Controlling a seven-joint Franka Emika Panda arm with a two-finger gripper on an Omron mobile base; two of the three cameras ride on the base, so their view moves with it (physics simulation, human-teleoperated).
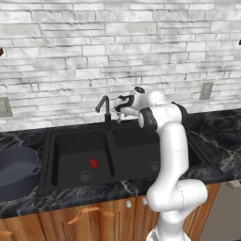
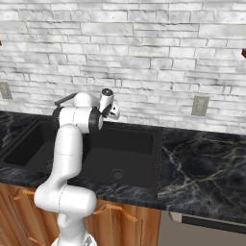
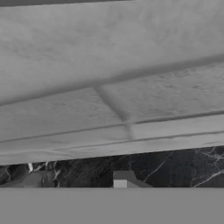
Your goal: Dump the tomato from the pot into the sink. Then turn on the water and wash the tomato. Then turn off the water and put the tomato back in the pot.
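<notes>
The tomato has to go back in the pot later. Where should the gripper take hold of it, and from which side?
Grip the tomato across its middle, coming straight down from above. It is a small round ball lying on the floor of the sink's left basin beside the drain, so the walls probably block any sideways approach.

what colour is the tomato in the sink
Bright red; the tomato shows best in the left base view, lying in the sink's left basin.

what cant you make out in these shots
- Gripper jaws: left base view, too small and dark to tell whether open or touching the faucet.
- Pot: left base view, cut off by the left edge.
- Sink left basin: right base view, arm covers it.
</notes>
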